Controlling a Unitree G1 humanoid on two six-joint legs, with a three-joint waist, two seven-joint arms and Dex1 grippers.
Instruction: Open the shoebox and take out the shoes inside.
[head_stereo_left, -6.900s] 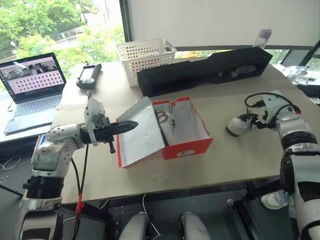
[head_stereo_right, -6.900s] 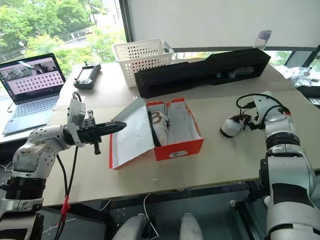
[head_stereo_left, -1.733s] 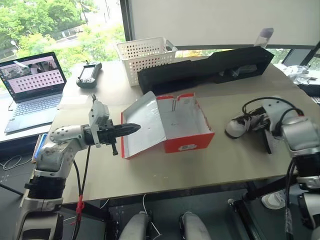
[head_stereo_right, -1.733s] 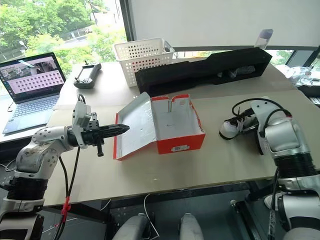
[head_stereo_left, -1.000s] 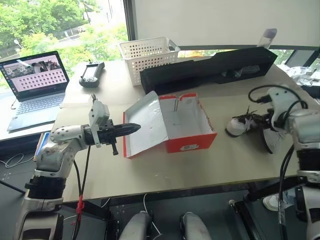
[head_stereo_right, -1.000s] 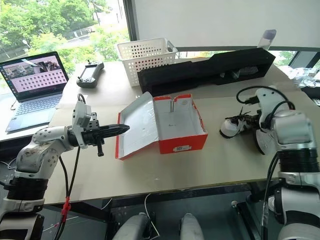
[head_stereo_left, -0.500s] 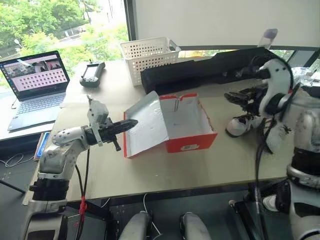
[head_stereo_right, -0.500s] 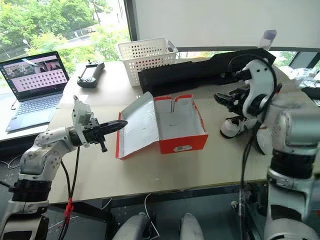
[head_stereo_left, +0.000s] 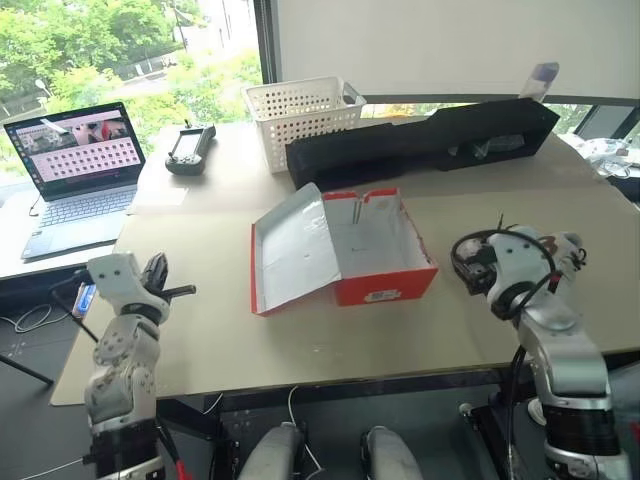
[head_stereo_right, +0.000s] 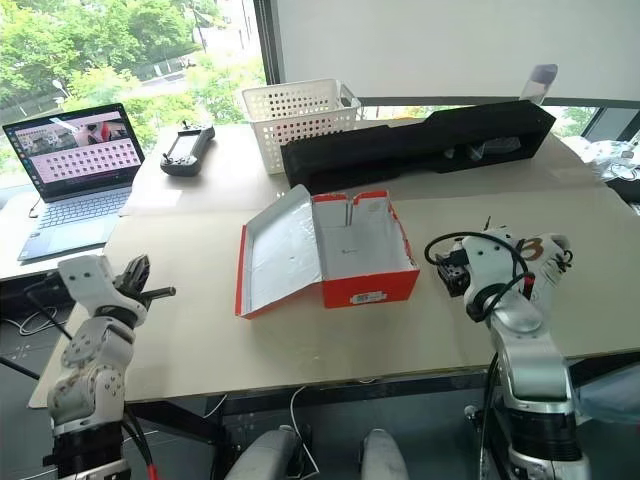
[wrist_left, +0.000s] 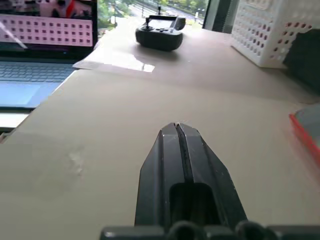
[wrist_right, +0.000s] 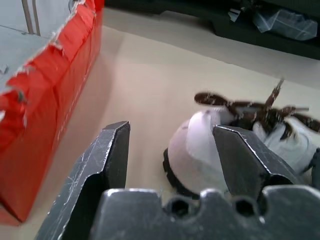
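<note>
On the table, shoebox (head_stereo_left: 345, 248): lying open, emptied since earlier.
Left gripper (wrist_left: 178, 127): fingers pressed together, withdrawing leftward.
Right gripper (wrist_right: 172, 145): fingers standing apart, lowering beside shoe (wrist_right: 200, 150).

Red shoebox (head_stereo_left: 385, 285) (pale grey inside), white shoes (wrist_right: 210, 150) with dark straps, white perforated basket (head_stereo_left: 305, 120).

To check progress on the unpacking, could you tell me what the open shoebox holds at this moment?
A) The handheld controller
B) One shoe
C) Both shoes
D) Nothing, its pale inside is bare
D: the head views show the shoebox with its lid folded open and only its bare pale inside, while a shoe lies on the table in front of the open right gripper.
</note>
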